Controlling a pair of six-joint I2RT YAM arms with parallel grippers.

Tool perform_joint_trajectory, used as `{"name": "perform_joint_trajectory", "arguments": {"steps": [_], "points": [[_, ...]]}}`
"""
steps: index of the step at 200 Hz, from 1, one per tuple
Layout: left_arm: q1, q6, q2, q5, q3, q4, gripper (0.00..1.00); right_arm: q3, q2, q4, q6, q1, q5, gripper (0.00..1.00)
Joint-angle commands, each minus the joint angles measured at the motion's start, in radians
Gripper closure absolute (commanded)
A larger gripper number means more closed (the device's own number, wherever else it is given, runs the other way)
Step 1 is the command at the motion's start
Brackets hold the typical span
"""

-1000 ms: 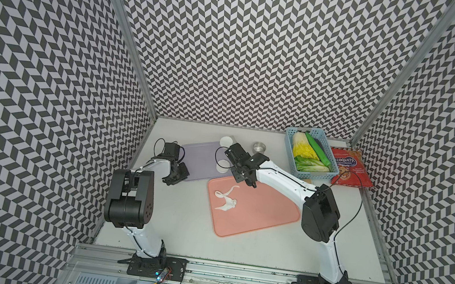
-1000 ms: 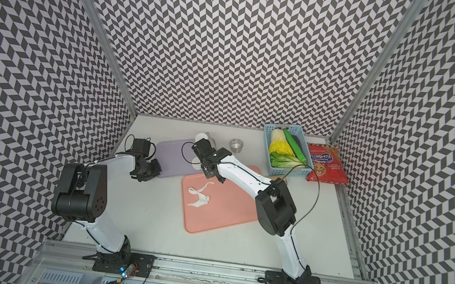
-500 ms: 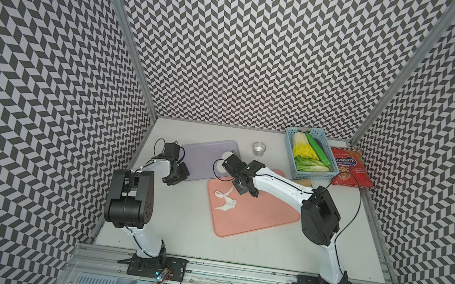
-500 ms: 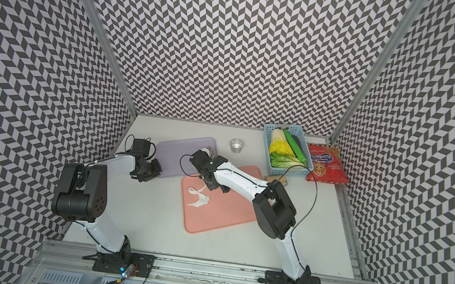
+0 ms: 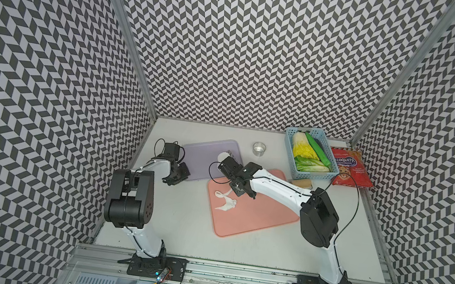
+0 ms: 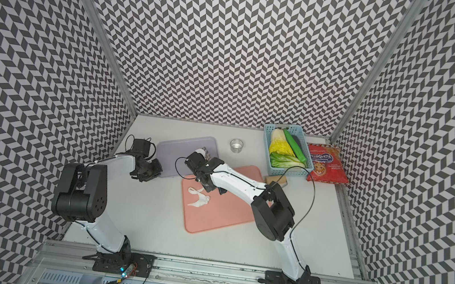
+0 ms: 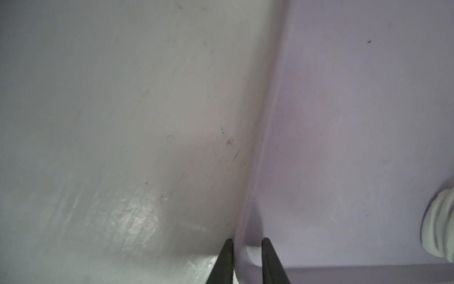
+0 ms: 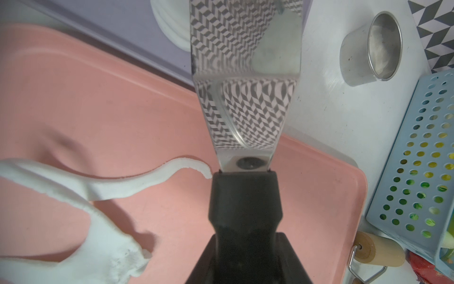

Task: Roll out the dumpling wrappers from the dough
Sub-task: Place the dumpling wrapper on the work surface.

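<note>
While the right gripper (image 5: pixel 239 188) clamps the spatula (image 8: pixel 245 73), dough (image 5: pixel 225 203) lies just beside it by the mat's (image 5: pixel 254 221) left edge; left gripper (image 7: pixel 245 258) pinches the tray (image 7: pixel 344 123)

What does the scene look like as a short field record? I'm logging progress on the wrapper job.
right jaws: closed on black-handled steel spatula, blade bare, above the pink rectangular mat
left jaws: closed on the rim of the lilac rectangular tray
wrappers: stack of round white dough discs on the tray
dough: ragged white strips lying on the mat
cutter: steel ring standing on the table, untouched
</note>
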State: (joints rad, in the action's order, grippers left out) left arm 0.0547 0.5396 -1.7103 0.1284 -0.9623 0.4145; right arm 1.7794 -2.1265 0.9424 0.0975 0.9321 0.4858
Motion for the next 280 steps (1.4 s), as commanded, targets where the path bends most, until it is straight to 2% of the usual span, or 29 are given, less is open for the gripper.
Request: {"name": "perform_joint_trajectory", "arguments": {"steps": [1,190,247,280], "points": [[-0.004,-0.001,-0.011,0.019,0.025,0.006,0.77,0.031,0.031,-0.017,0.001,0.015,0.041,1.0],[-0.003,-0.001,-0.007,0.03,0.03,-0.003,0.77,0.006,-0.008,0.006,0.001,0.033,0.086,1.0],[-0.001,-0.002,-0.003,0.04,0.034,-0.008,0.66,-0.002,-0.021,0.012,0.009,0.033,0.09,1.0],[0.0,-0.001,-0.003,0.038,0.036,-0.006,0.65,-0.009,-0.021,0.013,0.01,0.033,0.103,1.0]]}}
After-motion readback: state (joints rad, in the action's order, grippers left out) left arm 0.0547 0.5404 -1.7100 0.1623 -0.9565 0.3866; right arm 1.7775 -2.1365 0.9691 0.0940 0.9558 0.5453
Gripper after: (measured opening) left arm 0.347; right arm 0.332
